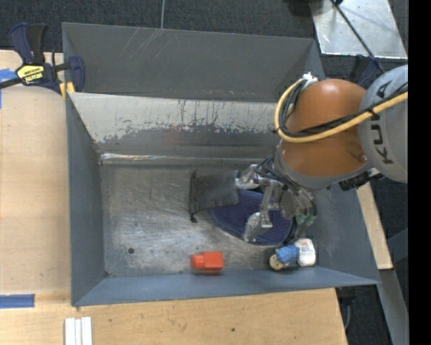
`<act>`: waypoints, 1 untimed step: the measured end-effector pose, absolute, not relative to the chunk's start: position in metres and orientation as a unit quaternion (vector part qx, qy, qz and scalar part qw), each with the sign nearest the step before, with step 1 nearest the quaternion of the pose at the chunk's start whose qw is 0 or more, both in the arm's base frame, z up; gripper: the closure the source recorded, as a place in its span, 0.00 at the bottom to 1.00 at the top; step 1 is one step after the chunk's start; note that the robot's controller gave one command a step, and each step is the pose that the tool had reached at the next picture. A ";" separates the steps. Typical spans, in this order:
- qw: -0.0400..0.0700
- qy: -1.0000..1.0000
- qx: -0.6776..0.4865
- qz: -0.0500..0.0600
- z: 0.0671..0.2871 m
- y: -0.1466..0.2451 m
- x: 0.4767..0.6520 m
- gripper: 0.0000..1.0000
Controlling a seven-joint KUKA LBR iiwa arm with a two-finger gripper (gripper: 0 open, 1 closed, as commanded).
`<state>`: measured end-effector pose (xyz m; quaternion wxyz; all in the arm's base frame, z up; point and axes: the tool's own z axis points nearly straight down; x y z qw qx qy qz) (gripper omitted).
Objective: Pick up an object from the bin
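Camera view: the gripper (263,208), spread or closed I cannot tell, hangs over the dark blue disc (230,218), which looks flat enough to slip, or the black slab (210,191) just beside it might snag.

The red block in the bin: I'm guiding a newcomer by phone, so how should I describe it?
Start at the grey metal bin and follow its floor to the wall at the view's bottom, about midway along. There lies the red block, small and boxy, by itself. It is the only red thing; the dark blue flat piece and black slab lie farther back.
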<state>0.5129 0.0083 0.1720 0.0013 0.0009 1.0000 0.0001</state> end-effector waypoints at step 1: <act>0.006 0.999 0.048 0.002 0.074 -0.021 0.529 0.00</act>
